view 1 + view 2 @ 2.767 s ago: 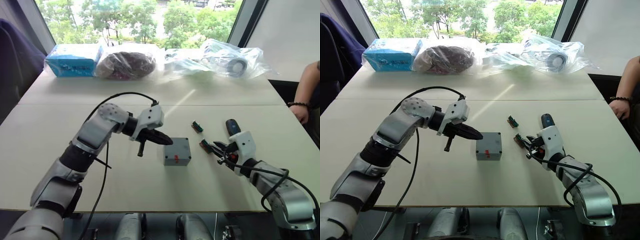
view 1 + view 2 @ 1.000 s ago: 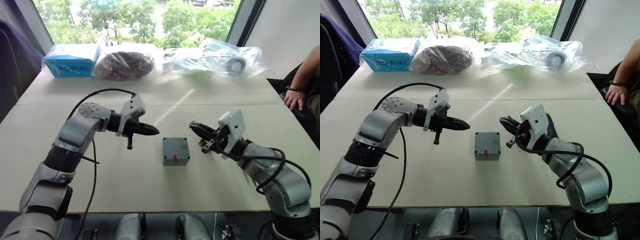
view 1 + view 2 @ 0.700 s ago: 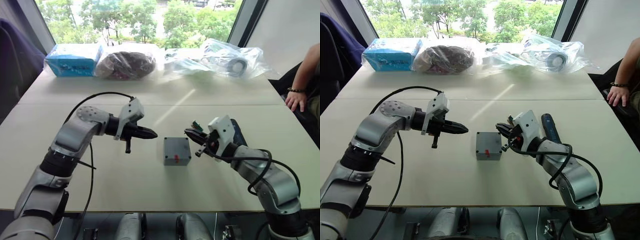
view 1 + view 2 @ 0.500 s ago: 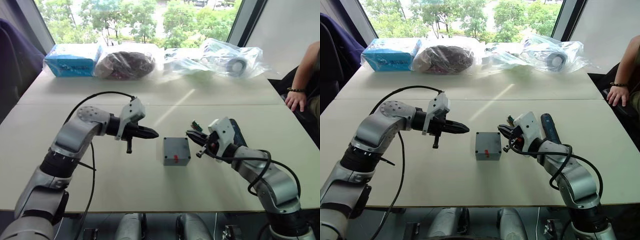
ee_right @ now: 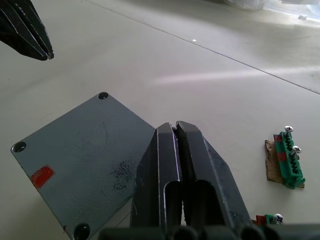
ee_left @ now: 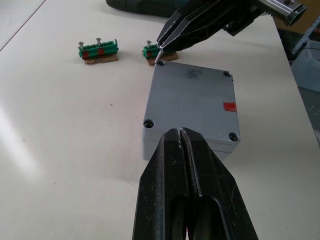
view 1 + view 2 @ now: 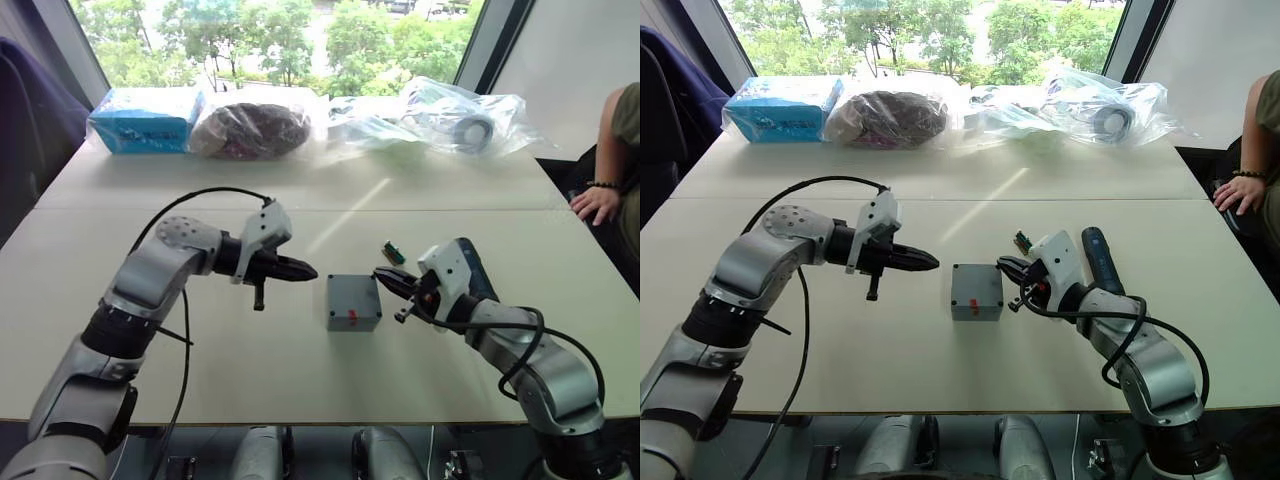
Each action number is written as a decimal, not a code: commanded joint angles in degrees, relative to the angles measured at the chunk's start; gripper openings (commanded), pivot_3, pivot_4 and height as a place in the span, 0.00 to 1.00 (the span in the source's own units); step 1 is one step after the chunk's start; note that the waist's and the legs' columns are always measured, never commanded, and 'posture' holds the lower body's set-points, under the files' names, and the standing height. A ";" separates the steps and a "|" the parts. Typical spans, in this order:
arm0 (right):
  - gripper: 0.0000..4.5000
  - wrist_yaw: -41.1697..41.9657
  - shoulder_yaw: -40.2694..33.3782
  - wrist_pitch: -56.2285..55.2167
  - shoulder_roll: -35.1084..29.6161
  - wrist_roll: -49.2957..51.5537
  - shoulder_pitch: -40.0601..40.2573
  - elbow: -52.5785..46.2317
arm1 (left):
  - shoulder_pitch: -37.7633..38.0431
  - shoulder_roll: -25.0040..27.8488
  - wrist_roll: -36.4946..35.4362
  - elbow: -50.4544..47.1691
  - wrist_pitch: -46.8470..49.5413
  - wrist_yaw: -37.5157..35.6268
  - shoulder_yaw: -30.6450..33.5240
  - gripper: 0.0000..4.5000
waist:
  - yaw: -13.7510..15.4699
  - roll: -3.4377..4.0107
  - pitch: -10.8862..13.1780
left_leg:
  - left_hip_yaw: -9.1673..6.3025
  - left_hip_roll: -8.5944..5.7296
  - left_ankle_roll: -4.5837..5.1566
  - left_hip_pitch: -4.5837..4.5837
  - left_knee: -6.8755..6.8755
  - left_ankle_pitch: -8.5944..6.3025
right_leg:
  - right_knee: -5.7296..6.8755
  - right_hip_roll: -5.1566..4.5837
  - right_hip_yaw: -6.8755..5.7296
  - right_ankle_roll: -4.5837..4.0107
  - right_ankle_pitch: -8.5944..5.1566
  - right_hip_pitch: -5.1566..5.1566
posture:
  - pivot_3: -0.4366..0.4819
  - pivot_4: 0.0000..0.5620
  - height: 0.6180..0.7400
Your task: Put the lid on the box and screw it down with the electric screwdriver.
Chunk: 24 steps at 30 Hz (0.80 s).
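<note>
The grey box [image 7: 353, 303] sits mid-frame with its lid [image 6: 192, 102] on. The left gripper [image 7: 308, 270], fingers pressed together and empty, hovers left of it. The right gripper [image 7: 382, 276], jaws closed on a small screw [image 6: 159, 61], touches its right corner.

no readable text, blank red sticker on the lid [image 6: 229, 106]

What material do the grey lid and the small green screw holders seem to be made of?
The lid looks like matte grey moulded plastic: dull and scuffed, with recessed corner holes and a red mark. The green screw holders seem to be glossy plastic, each on a brown pad, perhaps cardboard; the screws look like bright metal.
</note>
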 commanded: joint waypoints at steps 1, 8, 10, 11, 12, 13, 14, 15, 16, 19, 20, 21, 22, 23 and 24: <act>0.00 -0.06 -1.15 0.09 -0.21 0.71 -0.09 -2.09 | -0.40 -0.08 0.04 -0.89 -1.07 0.28 0.48 0.00 | -0.01 0.00 0.00 | 0.00 0.00 0.00 0.00 0.00 0.00 | 0.00 0.00 0.00 0.00 0.00 0.00 | 0.48 0.27 1.00; 0.00 -0.02 -1.54 0.32 -0.47 1.01 -0.07 -2.60 | -0.24 -0.36 0.16 -0.77 -1.21 0.43 0.35 0.00 | 0.01 0.00 0.00 | 0.00 0.00 0.00 0.00 0.00 0.00 | 0.00 0.00 0.00 0.00 0.00 0.00 | 0.48 0.27 1.00; 0.00 -0.08 -1.62 0.29 -0.41 1.03 0.10 -2.84 | -0.19 -0.47 0.28 -0.64 -1.37 0.50 0.25 0.00 | 0.01 0.00 0.00 | 0.00 0.00 0.00 0.00 0.00 0.00 | 0.00 0.00 0.00 0.00 0.00 0.00 | 0.48 0.27 1.00; 0.00 -0.06 -1.62 0.26 -0.43 1.02 0.18 -2.93 | -0.17 -0.51 0.31 -0.60 -1.43 0.51 0.21 0.00 | 0.01 0.00 0.00 | 0.00 0.00 0.00 0.00 0.00 0.00 | 0.00 0.00 0.00 0.00 0.00 0.00 | 0.48 0.27 1.00; 0.00 -0.09 -1.66 0.25 -0.41 1.04 0.26 -3.00 | -0.16 -0.55 0.36 -0.57 -1.49 0.52 0.18 0.00 | 0.01 0.00 0.00 | 0.00 0.00 0.00 0.00 0.00 0.00 | 0.00 0.00 0.00 0.00 0.00 0.00 | 0.48 0.27 1.00; 0.00 -0.11 -1.65 0.26 -0.42 1.00 0.40 -2.97 | -0.22 -0.59 0.39 -0.45 -1.55 0.50 0.18 0.00 | 0.02 0.00 0.00 | 0.00 0.00 0.00 0.00 0.00 0.00 | 0.00 0.00 0.00 0.00 0.00 0.00 | 0.48 0.27 1.00; 0.00 -0.13 -1.62 0.29 -0.42 1.01 0.52 -3.06 | -0.26 -0.62 0.45 -0.35 -1.64 0.44 0.15 0.00 | 0.02 0.00 0.00 | 0.00 0.00 0.00 0.00 0.00 0.00 | 0.00 0.00 0.00 0.00 0.00 0.00 | 0.48 0.27 1.00; 0.00 -0.17 -1.59 0.32 -0.40 1.01 0.60 -3.12 | -0.29 -0.67 0.52 -0.25 -1.74 0.41 0.11 0.00 | 0.01 0.00 0.00 | 0.00 0.00 0.00 0.00 0.00 0.00 | 0.00 0.00 0.00 0.00 0.00 0.00 | 0.48 0.27 1.00; 0.00 -0.18 -1.57 0.34 -0.40 1.00 0.64 -3.17 | -0.30 -0.70 0.56 -0.19 -1.80 0.39 0.08 0.00 | 0.00 0.00 0.00 | 0.00 0.00 0.00 0.00 0.00 0.00 | 0.00 0.00 0.00 0.00 0.00 0.00 | 0.48 0.27 1.00; 0.00 -0.17 -1.43 0.38 -0.38 1.00 0.59 -3.16 | -0.36 -0.80 0.64 -0.03 -2.00 0.42 0.02 0.00 | 0.02 0.00 0.00 | 0.00 0.00 0.00 0.00 0.00 0.00 | 0.00 0.00 0.00 0.00 0.00 0.00 | 0.48 0.27 1.00; 0.00 -0.18 -1.33 0.35 -0.35 0.95 0.53 -3.08 | -0.36 -0.84 0.66 0.00 -2.05 0.43 0.00 0.00 | 0.03 0.00 0.00 | 0.00 0.00 0.00 0.00 0.00 0.00 | 0.00 0.00 0.00 0.00 0.00 0.00 | 0.48 0.27 1.00; 0.00 -0.24 -1.21 0.36 -0.24 0.89 0.34 -2.88 | -0.43 -0.89 0.70 0.12 -2.11 0.41 -0.03 0.00 | 0.03 0.00 0.00 | 0.00 0.00 0.00 0.00 0.00 0.00 | 0.00 0.00 0.00 0.00 0.00 0.00 | 0.48 0.27 1.00; 0.00 -0.28 -1.12 0.36 -0.17 0.84 0.21 -2.74 | -0.49 -0.93 0.73 0.20 -2.14 0.38 -0.04 0.00 | 0.03 0.00 0.00 | 0.00 0.00 0.00 0.00 0.00 0.00 | 0.00 0.00 0.00 0.00 0.00 0.00 | 0.48 0.27 1.00; 0.00 -0.34 -0.91 0.30 0.09 0.77 -0.19 -2.15 | -0.52 -1.06 0.86 0.30 -2.25 0.44 -0.15 0.00 | 0.02 0.00 0.00 | 0.00 0.00 0.00 0.00 0.00 0.00 | 0.00 0.00 0.00 0.00 0.00 0.00 | 0.48 0.27 1.00; 0.00 -0.43 -0.76 0.26 0.32 0.68 -0.63 -1.51 | -0.52 -1.16 0.97 0.35 -2.33 0.48 -0.24 0.00 | 0.01 0.00 0.00 | 0.00 0.00 0.00 0.00 0.00 0.00 | 0.00 0.00 0.00 0.00 0.00 0.00 | 0.48 0.27 1.00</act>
